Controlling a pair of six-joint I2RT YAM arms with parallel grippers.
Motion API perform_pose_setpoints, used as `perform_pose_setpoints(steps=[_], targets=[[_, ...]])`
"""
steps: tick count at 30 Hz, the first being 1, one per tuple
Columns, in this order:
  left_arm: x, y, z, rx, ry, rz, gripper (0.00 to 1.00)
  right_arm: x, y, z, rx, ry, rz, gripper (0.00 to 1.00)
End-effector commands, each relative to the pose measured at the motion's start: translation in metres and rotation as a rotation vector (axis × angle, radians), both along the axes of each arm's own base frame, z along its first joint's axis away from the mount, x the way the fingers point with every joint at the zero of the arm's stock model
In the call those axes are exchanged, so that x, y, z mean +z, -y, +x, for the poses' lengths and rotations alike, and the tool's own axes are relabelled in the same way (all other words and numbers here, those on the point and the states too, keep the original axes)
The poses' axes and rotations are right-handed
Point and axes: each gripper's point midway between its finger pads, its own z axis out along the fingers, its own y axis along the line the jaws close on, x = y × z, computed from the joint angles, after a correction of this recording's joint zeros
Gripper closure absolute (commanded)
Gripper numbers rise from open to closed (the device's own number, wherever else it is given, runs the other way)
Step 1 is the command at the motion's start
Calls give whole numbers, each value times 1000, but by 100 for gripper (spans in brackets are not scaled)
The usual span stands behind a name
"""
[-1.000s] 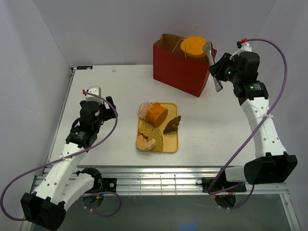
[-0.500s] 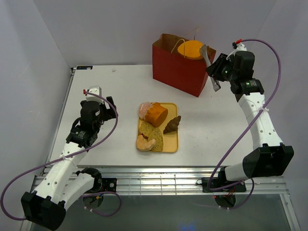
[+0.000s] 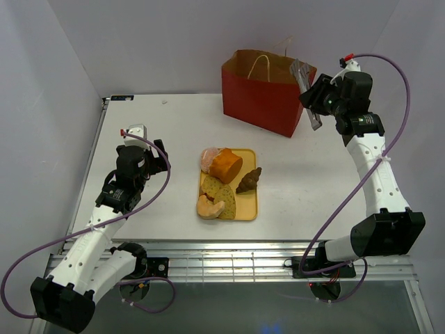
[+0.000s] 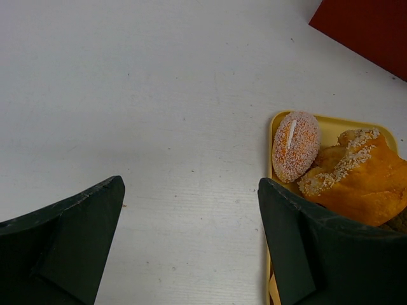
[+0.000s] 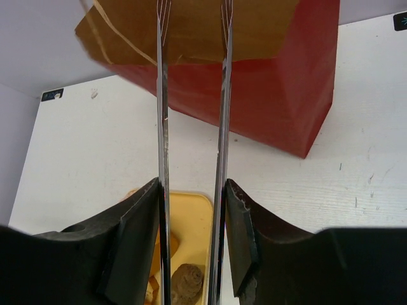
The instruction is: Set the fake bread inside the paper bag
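Observation:
The red paper bag [image 3: 261, 104] stands open at the back of the table; its brown inside shows in the right wrist view [image 5: 267, 82]. My right gripper [image 3: 318, 97] is shut on the metal tongs [image 3: 306, 94] beside the bag's right rim. The tong arms [image 5: 162, 127] stand apart with nothing between their tips [image 5: 193, 190]. The orange round bun is out of view. An orange-brown loaf [image 3: 227, 165], a pink roll [image 3: 208, 157], a dark croissant [image 3: 249, 179], yellow speckled slices [image 3: 221, 195] and a tan roll [image 3: 207, 206] lie on the yellow tray [image 3: 248, 209]. My left gripper [image 3: 158, 154] is open and empty, left of the tray [image 4: 191, 190].
The left wrist view shows the pink roll [image 4: 296, 146] and the loaf [image 4: 362, 184] on the tray's corner [image 4: 318, 121], with bare white table to their left. Grey walls close in the table at the back and sides.
The orange bun held in the tongs over the bag's mouth has gone from view below the bag's rim. The tongs now hold nothing. The left arm has not moved.

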Motion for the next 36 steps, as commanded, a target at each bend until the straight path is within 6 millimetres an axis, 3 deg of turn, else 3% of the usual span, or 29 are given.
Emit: perform_pose_setpoints(steps=[1,7,12,19,25,26,30,36], targets=[[6,3,2,-17,21,0,4,41,2,1,8,118,-6,52],[6,3,2,-17,21,0,4,50,2,-7,22,136,-16,51],[8,4,1,-20,26,-3,4,59,-4,-29,69,156,-9,51],[10,3,1,-18,34,-5,2,52,-10,-65,125,172,-10,50],[14,2,-1,-17,44,-1,3,31,-26,-97,216,160,13,50],[15,1,-1,-12,48,-2,3,17,-33,-102,246,133,17,50],[15,-2,-1,0,51,2,3,-6,-47,-121,295,100,3,50],[13,-2,0,2,42,6,2,-26,-57,-145,330,84,-14,50]])
